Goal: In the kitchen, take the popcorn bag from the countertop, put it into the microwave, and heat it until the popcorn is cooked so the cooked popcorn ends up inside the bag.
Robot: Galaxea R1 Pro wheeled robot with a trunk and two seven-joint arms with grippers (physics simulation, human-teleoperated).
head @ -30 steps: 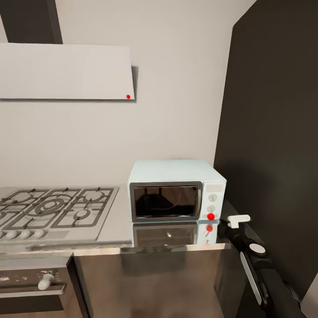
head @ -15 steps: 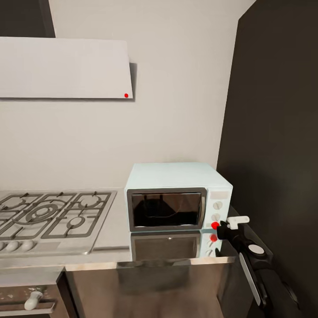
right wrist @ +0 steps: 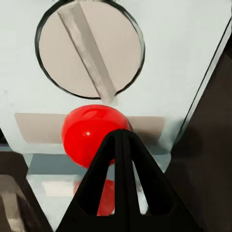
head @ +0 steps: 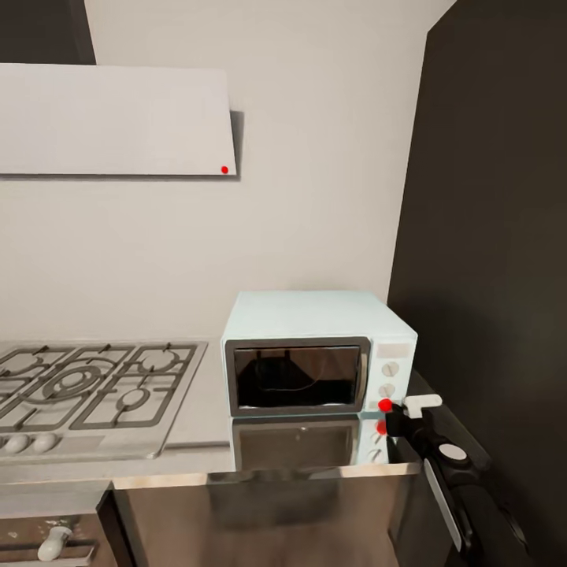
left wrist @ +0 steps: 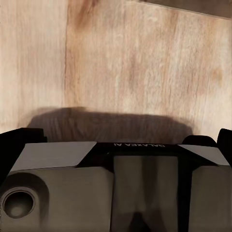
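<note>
Now the microwave [head: 315, 353] sits on the countertop [head: 213, 441] at its right end, close to a dark tall panel [head: 488, 236], with its glass door shut. Through the dark glass a faint shape shows inside, but it is too dim to say whether that is the popcorn bag. To the right of the door stand two round knobs, and below them glows the red dot [head: 385, 405].

From the lower right, the right arm reaches up toward the control panel. Its right gripper [head: 396, 415] sits just at the red dot in the head view. In the right wrist view, the gripper [right wrist: 122, 140] has its two black fingers [right wrist: 104, 169] pressed together into a single point, nothing between them, and that point overlaps the right edge of the red dot [right wrist: 92, 133]. Whether the tip actually touches the dot cannot be told. Just beyond the dot is the lower knob [right wrist: 89, 48], pale with a grey slanted bar across it.

Left of the microwave a gas hob [head: 87, 386] is set into the countertop, and a pale hood [head: 114, 118] with a small red light hangs on the wall above it.

In the left wrist view, the left gripper [left wrist: 137, 193] hangs over a wooden floor [left wrist: 121, 63]; its fingers are not clear enough to tell whether they are apart or together.
</note>
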